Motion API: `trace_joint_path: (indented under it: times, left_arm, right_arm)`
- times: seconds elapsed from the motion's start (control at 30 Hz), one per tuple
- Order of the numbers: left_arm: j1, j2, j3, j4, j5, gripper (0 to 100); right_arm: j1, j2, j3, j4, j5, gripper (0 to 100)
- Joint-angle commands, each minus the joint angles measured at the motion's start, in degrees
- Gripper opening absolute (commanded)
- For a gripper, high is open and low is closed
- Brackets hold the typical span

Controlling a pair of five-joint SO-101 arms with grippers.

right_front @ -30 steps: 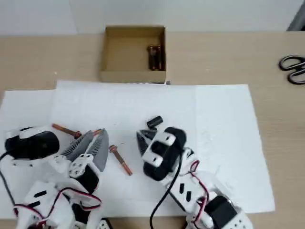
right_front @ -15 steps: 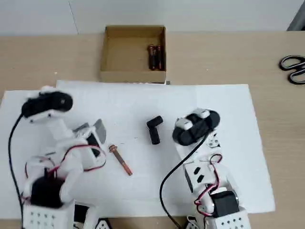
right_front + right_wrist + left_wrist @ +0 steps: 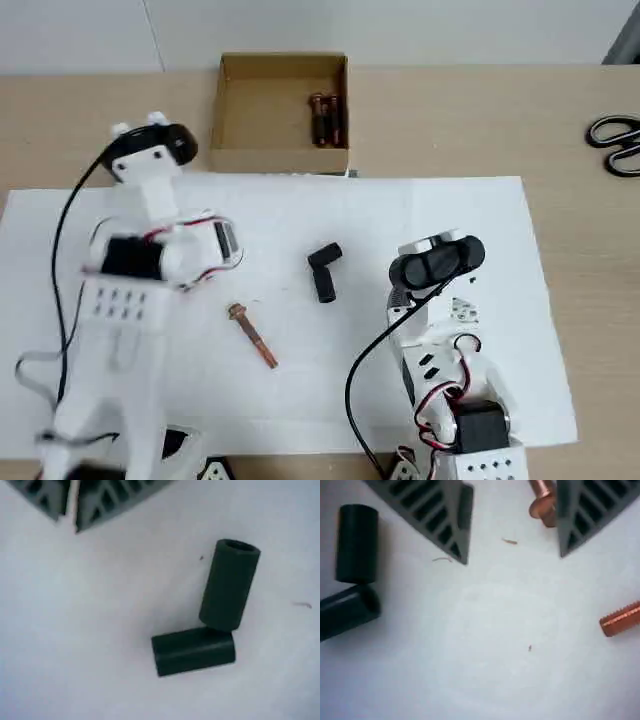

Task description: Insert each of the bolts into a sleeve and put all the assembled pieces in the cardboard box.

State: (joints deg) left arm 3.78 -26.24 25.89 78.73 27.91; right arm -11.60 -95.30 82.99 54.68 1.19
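Plainly, smooth black tubular sleeves (image 3: 324, 287) touch; threaded copper bolt (image 3: 253, 336) nearby

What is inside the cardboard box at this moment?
Copper-coloured bolt pieces lie side by side against one wall of the cardboard box; their number is unclear. The box's near wall may hide a thin strip of floor.

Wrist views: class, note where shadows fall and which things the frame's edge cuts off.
Left wrist view: the sleeves throw only faint, soft shadows on the paper; a bolt head and a threaded bolt end run off the frame's edge. Right wrist view: a soft shadow hugs the sleeves; the right gripper is cut by the edge.
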Motion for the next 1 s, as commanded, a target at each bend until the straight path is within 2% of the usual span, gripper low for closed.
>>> trace_joint_path:
  times: [0.0,0.2,0.4,0.73,0.83,0.97]
  left_arm:
    - [-0.44,7.65,-5.05,0.26,-0.26,11]
    - [-2.9,16.44,-9.71,0.18,0.0,10]
    - [-5.36,20.84,-10.42,0.18,-0.26,1]
    - [-7.12,22.07,-10.51,4.75,-0.26,0]
    - [-9.76,22.07,-10.51,5.8,-0.26,0]
    - [-14.15,22.07,-11.47,6.07,-0.26,0]
  right_arm:
    - [0.57,0.22,-2.73,0.22,-1.14,0.4]
    - [0.57,0.22,-2.73,0.13,-3.43,0.4]
    - [0.31,0.22,-3.08,3.12,-5.27,0.4]
    - [0.31,0.84,-6.33,3.56,-5.89,0.4]
    - [0.31,6.2,-10.46,3.56,-5.98,0.4]
    - [0.22,20.53,-18.9,1.71,-6.24,0.4]
